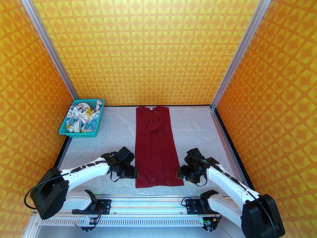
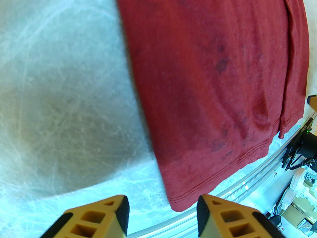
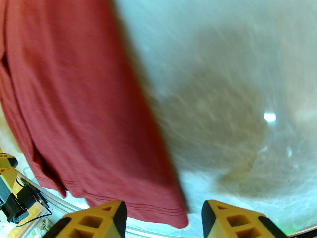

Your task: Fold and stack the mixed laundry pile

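**Where is the laundry on your table?**

Your dark red T-shirt (image 1: 156,145) lies flat down the middle of the table (image 1: 198,133), a pale grey top veined like marble. The shirt makes a long narrow strip with both sides folded in. Its collar is at the far edge, its hem is close to the near edge, and one sleeve lies creased across the chest. The cloth is a soft matte knit. The hem has a double row of stitching, and the left wrist view shows faint dark smudges on the fabric. Your white garment (image 1: 81,118), printed in blue, yellow and black, is crumpled inside the teal perforated plastic basket (image 1: 65,130) in the far left corner.

**And your grippers?**

Your left gripper (image 2: 163,207) sits low at the near left corner of the shirt. Its jaws are spread wide and hold nothing, and the rounded hem corner shows in the gap between them. Your right gripper (image 3: 164,212) is at the near right corner in the same way, parted and empty, with that corner in its gap. The fingers (image 2: 99,219) are yellow wedges with hollow cells and black pads. I cannot tell whether either one touches the cloth.
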{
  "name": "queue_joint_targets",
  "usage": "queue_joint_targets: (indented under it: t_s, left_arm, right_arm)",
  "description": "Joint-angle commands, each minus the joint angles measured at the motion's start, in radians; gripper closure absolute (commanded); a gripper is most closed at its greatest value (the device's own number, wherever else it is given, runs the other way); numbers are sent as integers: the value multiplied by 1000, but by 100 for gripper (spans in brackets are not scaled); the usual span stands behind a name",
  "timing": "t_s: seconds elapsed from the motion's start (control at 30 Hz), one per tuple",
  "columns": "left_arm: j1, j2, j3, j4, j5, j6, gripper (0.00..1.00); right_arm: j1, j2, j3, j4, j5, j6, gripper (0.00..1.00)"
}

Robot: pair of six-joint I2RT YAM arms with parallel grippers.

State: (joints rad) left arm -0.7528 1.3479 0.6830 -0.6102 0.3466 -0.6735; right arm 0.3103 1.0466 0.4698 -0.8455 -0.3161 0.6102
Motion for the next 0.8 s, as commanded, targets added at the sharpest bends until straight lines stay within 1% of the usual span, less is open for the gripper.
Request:
queue_joint_targets:
  t_s: [0.0, 0.27, 0.5, 0.7, 0.77]
  left_arm:
    - [-14, 8, -16, 8, 25, -20, 50]
    - [-16, 23, -28, 12, 23, -21, 48]
    - [-30, 40, -28, 19, 24, -32, 48]
    - [-51, 29, -15, 0, 23, -53, 48]
    - [-55, 0, -14, -18, 23, -63, 49]
  right_arm:
    - [18, -16, -25, 18, -30, 56, 47]
    - [50, -22, -70, 62, -48, 93, 50]
    - [94, 32, -57, 92, -44, 111, 53]
    - [144, 50, -53, 148, -84, 163, 65]
    - [163, 42, -41, 154, -92, 179, 71]
